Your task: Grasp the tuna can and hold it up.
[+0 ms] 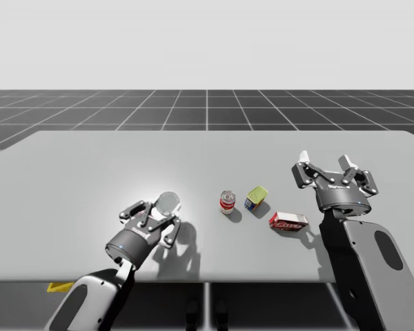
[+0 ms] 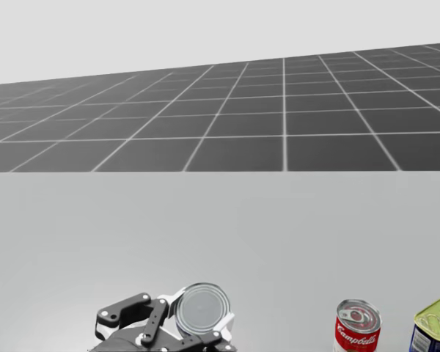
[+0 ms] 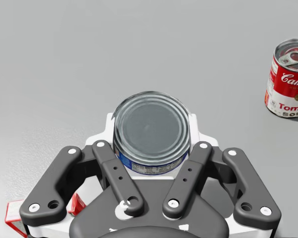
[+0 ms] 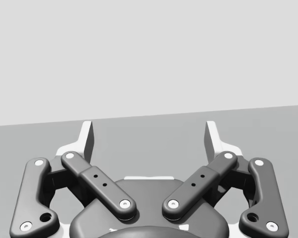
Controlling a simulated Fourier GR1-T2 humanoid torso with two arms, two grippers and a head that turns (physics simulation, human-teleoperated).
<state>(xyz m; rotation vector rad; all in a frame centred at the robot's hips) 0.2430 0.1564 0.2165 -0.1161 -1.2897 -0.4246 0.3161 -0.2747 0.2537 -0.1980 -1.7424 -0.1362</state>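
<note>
Two fingers of my left gripper (image 3: 151,126) pinch the tuna can (image 1: 168,203) from both sides, its flat end tilted up, near the table's (image 1: 90,172) near edge, left of middle. My right gripper (image 1: 324,162) is spread, holding nothing, toward the right edge. Between them, apart from each other, sit a red-and-white can (image 1: 227,203), a yellow-topped blue tin (image 1: 256,197) and a red box (image 1: 288,221).

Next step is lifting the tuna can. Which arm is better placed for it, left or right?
Left. My left gripper is shut on the tuna can, a finger on each side, so it only needs to raise. My right gripper is open, well apart, beyond the red-and-white can.
</note>
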